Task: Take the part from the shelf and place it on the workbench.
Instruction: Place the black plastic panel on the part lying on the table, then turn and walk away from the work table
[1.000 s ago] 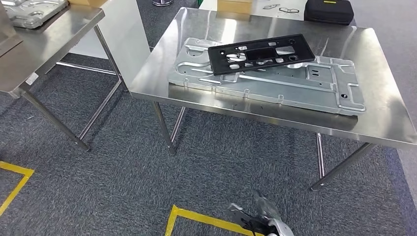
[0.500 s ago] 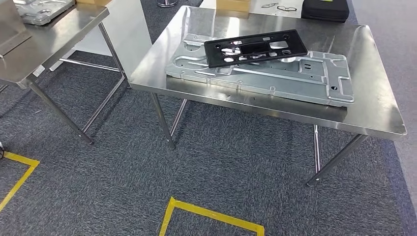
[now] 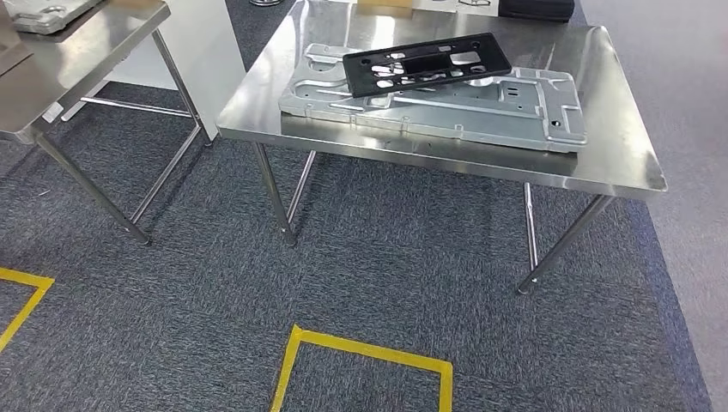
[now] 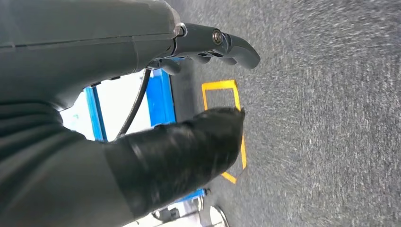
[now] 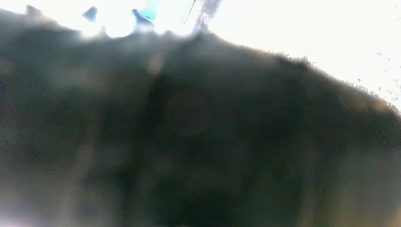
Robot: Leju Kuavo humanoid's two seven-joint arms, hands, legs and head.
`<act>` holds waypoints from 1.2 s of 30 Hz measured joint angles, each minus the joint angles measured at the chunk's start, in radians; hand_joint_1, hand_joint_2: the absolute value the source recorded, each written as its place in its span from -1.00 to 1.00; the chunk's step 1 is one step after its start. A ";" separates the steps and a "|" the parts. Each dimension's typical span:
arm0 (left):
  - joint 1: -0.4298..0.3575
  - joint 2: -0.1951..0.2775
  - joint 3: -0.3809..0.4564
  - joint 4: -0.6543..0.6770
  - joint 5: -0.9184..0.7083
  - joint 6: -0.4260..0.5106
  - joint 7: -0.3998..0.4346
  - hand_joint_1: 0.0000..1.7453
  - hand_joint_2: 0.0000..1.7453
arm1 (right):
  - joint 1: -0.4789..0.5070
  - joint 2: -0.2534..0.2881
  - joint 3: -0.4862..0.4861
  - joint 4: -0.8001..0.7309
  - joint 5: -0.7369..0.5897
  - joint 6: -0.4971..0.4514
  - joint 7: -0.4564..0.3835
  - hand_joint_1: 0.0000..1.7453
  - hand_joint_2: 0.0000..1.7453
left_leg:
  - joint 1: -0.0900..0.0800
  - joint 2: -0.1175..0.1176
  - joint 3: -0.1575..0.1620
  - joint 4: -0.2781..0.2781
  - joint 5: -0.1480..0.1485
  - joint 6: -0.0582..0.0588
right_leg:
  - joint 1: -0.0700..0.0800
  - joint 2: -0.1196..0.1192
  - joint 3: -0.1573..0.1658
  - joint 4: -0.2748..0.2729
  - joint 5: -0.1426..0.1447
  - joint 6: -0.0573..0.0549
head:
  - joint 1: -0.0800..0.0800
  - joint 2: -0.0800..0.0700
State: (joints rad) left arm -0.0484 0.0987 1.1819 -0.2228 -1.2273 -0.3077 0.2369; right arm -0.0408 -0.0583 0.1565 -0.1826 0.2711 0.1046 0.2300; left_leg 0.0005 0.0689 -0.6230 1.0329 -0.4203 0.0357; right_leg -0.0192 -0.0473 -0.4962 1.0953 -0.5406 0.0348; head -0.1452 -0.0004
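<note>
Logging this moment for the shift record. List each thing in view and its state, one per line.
Black plastic frame with cut-outs: lying flat on the silver sheet-metal panel, untouched.
Silver stamped sheet-metal panel: lying flat on the steel workbench.
Stainless steel workbench: standing, bearing both parts.
Second steel table: standing to the left, a metal part on its far corner.
Left hand: holds nothing, fingers apart, hanging above the carpet.
Right hand: too blurred to tell.

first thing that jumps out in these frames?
The black plastic frame lying across a large silver stamped metal panel, both on the steel workbench ahead. On the grey carpet in front, a yellow taped square marks the floor. In the left wrist view the left robot hand hangs over that carpet with nothing in it, fingers apart.
</note>
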 joint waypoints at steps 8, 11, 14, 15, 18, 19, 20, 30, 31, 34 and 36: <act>-0.010 0.000 -0.002 0.000 -0.020 -0.003 -0.003 -1.00 -1.00 | -0.003 0.024 0.016 0.002 0.074 0.058 -0.057 -1.00 -1.00 | 0.008 -0.043 -0.041 0.119 -0.129 -0.056 | 0.007 0.032 -0.036 -0.079 0.044 -0.064 | -0.003 0.000; -0.009 -0.002 -0.002 0.000 -0.021 -0.002 0.002 -1.00 -1.00 | -0.001 0.034 0.027 0.002 0.089 0.076 -0.059 -1.00 -1.00 | 0.009 -0.063 -0.055 0.274 -0.218 -0.054 | 0.010 0.061 -0.088 -0.073 0.083 -0.065 | -0.003 0.000; -0.011 -0.008 -0.002 0.000 -0.020 0.001 0.008 -1.00 -1.00 | 0.001 0.041 0.034 0.003 0.091 0.086 -0.054 -1.00 -1.00 | 0.008 -0.079 0.059 0.173 -0.153 -0.040 | 0.011 0.091 -0.130 -0.066 0.116 -0.060 | -0.003 0.000; -0.012 -0.009 -0.002 0.000 -0.020 0.003 0.009 -1.00 -1.00 | 0.000 0.044 0.034 0.003 0.089 0.087 -0.052 -1.00 -1.00 | 0.006 -0.101 0.118 0.090 -0.142 -0.031 | 0.011 0.102 -0.140 -0.065 0.126 -0.056 | -0.003 0.000; -0.014 -0.010 -0.002 0.000 -0.021 0.007 0.012 -1.00 -1.00 | -0.001 0.050 0.034 0.003 0.086 0.087 -0.051 -1.00 -1.00 | -0.001 -0.141 0.204 -0.055 -0.143 -0.012 | 0.009 0.130 -0.154 -0.071 0.160 -0.037 | -0.003 0.000; -0.016 -0.011 -0.002 0.000 -0.022 0.007 0.013 -1.00 -1.00 | 0.000 0.050 0.034 0.004 0.086 0.088 -0.049 -1.00 -1.00 | -0.003 -0.132 0.201 -0.059 -0.135 -0.008 | 0.008 0.140 -0.155 -0.077 0.172 -0.029 | -0.003 0.000; -0.018 -0.012 -0.002 0.000 -0.022 0.007 0.013 -1.00 -1.00 | 0.001 0.050 0.034 0.006 0.086 0.088 -0.048 -1.00 -1.00 | -0.002 -0.119 0.195 -0.064 -0.124 -0.002 | 0.008 0.143 -0.158 -0.078 0.177 -0.022 | -0.002 0.000; -0.020 -0.021 -0.002 0.000 -0.023 0.006 0.016 -1.00 -1.00 | -0.003 0.047 0.034 0.009 0.087 0.085 -0.053 -1.00 -1.00 | -0.006 0.014 0.047 -0.035 -0.024 0.016 | 0.006 0.023 -0.072 0.095 0.038 -0.003 | -0.001 0.000; -0.021 -0.021 -0.002 0.000 -0.023 0.006 0.016 -1.00 -1.00 | -0.003 0.047 0.034 0.009 0.088 0.085 -0.055 -1.00 -1.00 | -0.008 0.023 0.034 -0.024 -0.020 0.012 | 0.009 0.002 -0.015 0.016 0.026 -0.007 | -0.001 0.000; -0.024 -0.023 -0.002 0.000 -0.025 0.005 0.017 -1.00 -1.00 | -0.002 0.046 0.034 0.009 0.089 0.085 -0.057 -1.00 -1.00 | -0.008 0.051 0.023 -0.010 -0.004 -0.004 | 0.021 -0.016 0.045 -0.102 -0.009 -0.029 | -0.002 0.000; -0.026 -0.024 -0.002 0.000 -0.027 0.005 0.017 -1.00 -1.00 | 0.000 0.046 0.035 0.011 0.091 0.086 -0.056 -1.00 -1.00 | -0.005 0.044 0.014 -0.004 -0.007 -0.018 | 0.018 0.001 0.025 -0.105 0.012 -0.046 | -0.002 0.000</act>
State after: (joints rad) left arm -0.0745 0.0743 1.1795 -0.2223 -1.2539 -0.3023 0.2542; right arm -0.0408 -0.0119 0.1919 -0.1719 0.3624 0.1904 0.1740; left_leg -0.0042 0.1129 -0.6088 1.0290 -0.4278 0.0176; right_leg -0.0010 -0.0468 -0.4715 0.9902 -0.5290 -0.0111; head -0.1474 -0.0004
